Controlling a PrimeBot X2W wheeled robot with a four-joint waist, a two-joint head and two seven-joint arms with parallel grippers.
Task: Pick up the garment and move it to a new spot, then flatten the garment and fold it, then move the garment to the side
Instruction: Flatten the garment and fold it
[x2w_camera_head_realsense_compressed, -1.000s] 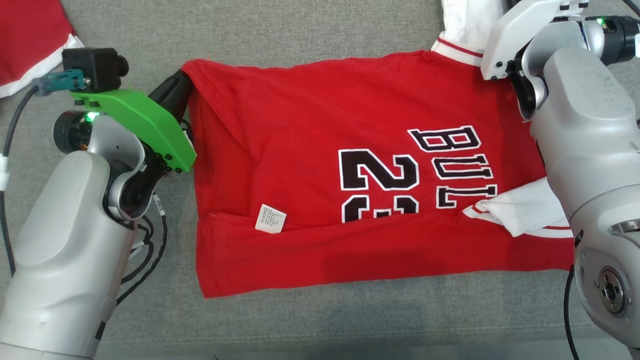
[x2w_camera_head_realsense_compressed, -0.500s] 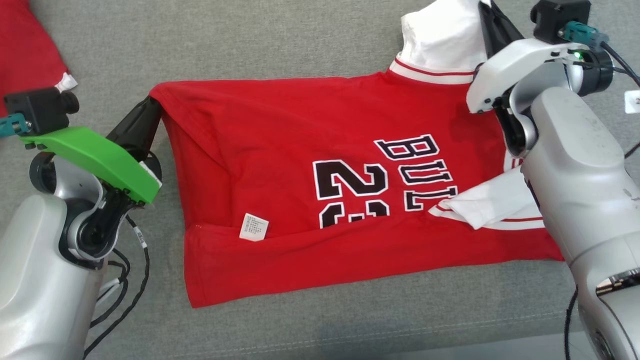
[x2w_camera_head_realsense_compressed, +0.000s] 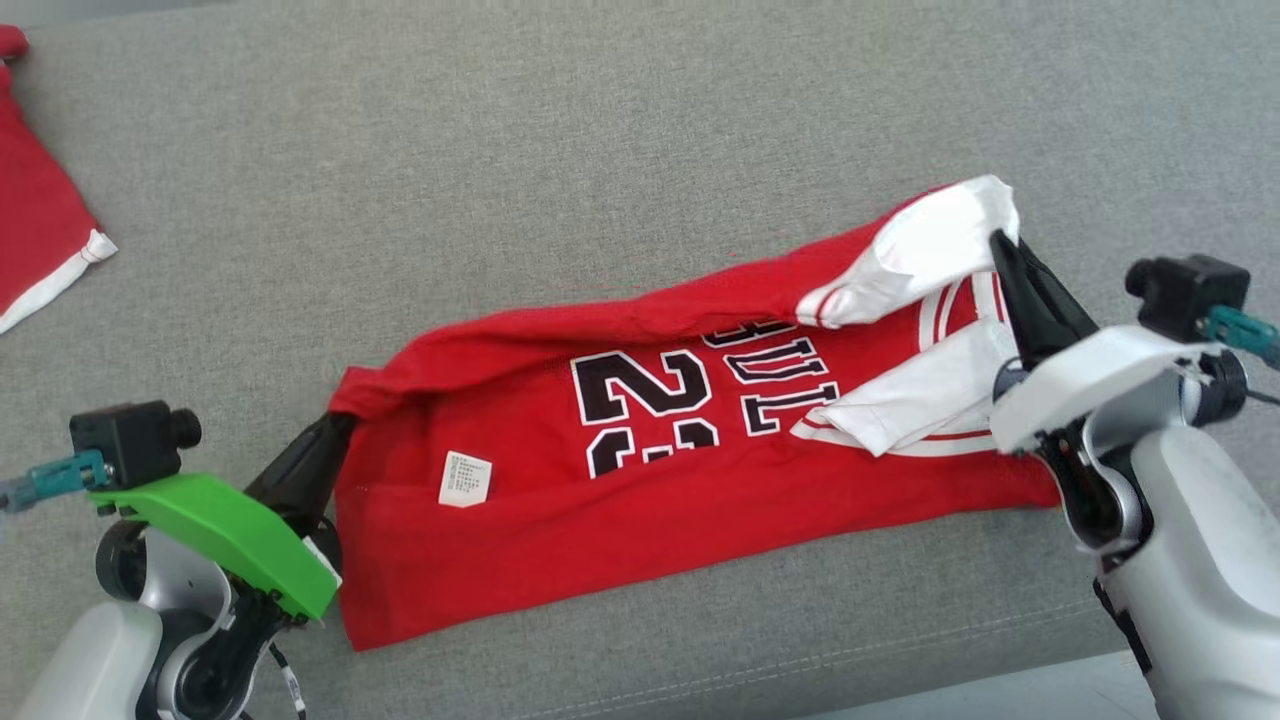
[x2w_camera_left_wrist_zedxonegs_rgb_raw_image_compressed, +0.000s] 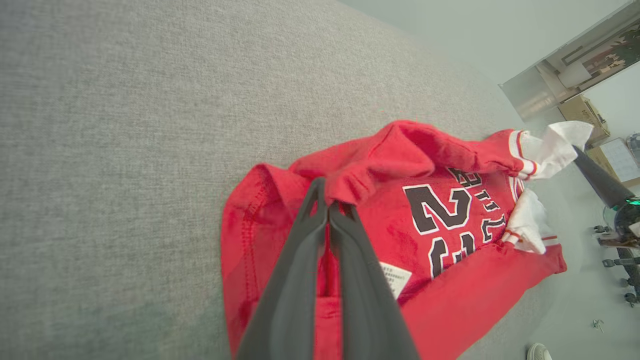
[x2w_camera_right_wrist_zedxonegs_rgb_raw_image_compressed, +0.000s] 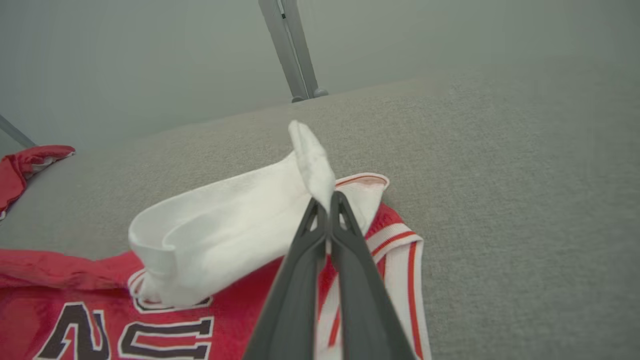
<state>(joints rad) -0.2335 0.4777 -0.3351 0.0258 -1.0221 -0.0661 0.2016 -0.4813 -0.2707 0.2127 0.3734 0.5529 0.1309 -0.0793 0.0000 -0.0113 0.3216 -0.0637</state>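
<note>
Left end effector (x2w_camera_head_realsense_compressed: 338, 425) is being shown with its fingers closed on a bunched red hem corner of the jersey (x2w_camera_head_realsense_compressed: 620, 530); in the left wrist view the cloth is being pinched right at the tips. Right end effector (x2w_camera_head_realsense_compressed: 1000, 245) is being shown likewise closed, gripping the white sleeve (x2w_camera_head_realsense_compressed: 920, 250) at the jersey's opposite end.

The jersey is lying on the grey surface (x2w_camera_head_realsense_compressed: 600, 150), its near half flat and its far edge being held up between the two grips. Its long axis is running from the robot's left to its right, slanting away on the right side in the head view, so each end is being served by the arm on its own side. The flat near edge is lying toward the robot from both end effectors.

The step is being judged as the lengthwise fold, with the raised edge being readied for laying over the near edge. A label (x2w_camera_head_realsense_compressed: 465, 478) is lying on the printed face.

Risk is being judged as a skewed lay-down, the right grip being set farther from the robot than the left.
</note>
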